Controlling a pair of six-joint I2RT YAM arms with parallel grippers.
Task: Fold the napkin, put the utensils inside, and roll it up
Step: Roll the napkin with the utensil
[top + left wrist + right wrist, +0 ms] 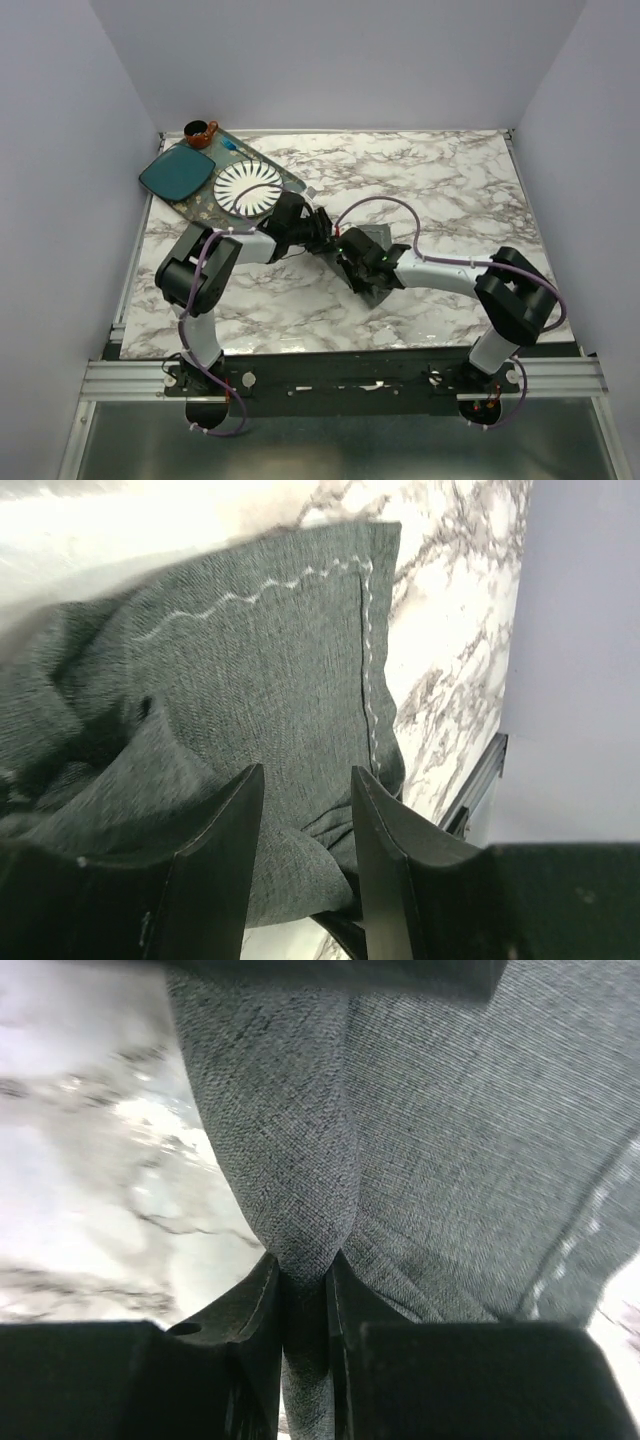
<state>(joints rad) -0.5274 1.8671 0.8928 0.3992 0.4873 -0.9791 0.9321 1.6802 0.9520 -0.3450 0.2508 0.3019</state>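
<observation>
Now my right gripper pinches a fold of the dark grey napkin tight. My left gripper has cloth between its parted fingers; I cannot tell if it squeezes. The napkin lies bunched on the table, at four o'clock from the white plate.

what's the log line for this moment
right gripper: shut on napkin fold | left gripper: napkin between fingers, grip unclear

no readable text in any view, no labels, brands, numbers or signs legible
</observation>
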